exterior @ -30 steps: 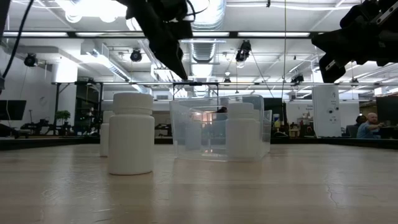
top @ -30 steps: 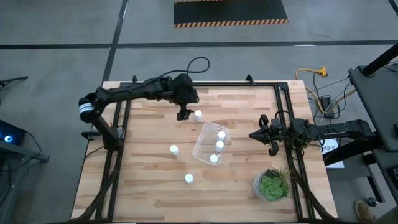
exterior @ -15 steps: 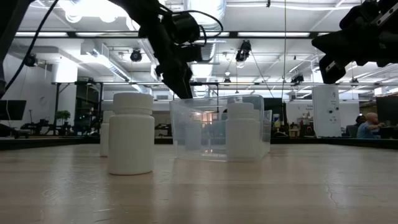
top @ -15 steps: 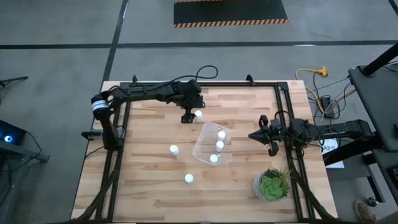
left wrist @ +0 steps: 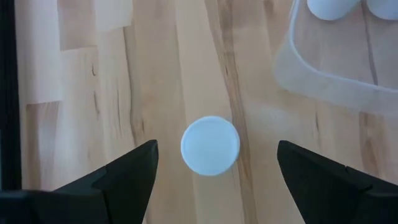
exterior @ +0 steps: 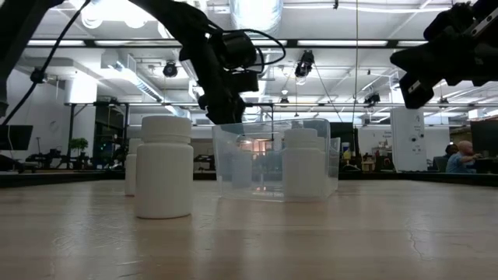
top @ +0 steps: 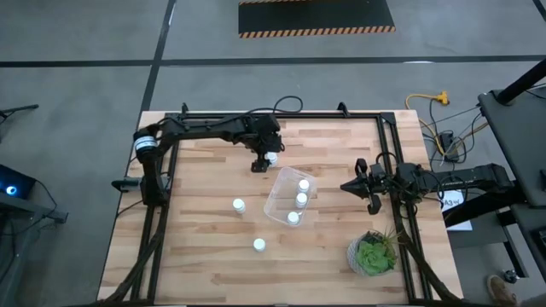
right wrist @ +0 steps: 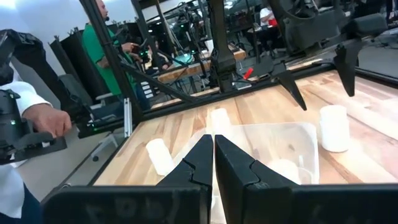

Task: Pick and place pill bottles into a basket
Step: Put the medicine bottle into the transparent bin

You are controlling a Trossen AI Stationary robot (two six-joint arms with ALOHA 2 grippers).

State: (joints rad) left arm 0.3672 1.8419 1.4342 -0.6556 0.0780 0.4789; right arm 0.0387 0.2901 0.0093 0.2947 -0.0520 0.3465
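Wooden worktop [top: 196, 247], upper centre: my left tool [top: 265, 160] spread open, straddling pill bottle [left wrist: 210, 145], just beside basket [top: 277, 207] already holding three. Bottle likely light, rigid, smooth plastic; I'd pinch body below cap. Right tool [top: 373, 200] pressed closed, idle right edge.

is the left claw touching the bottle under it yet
Apart. The left wrist view shows the left claw open, with bare wood between each finger and the bottle centred below.
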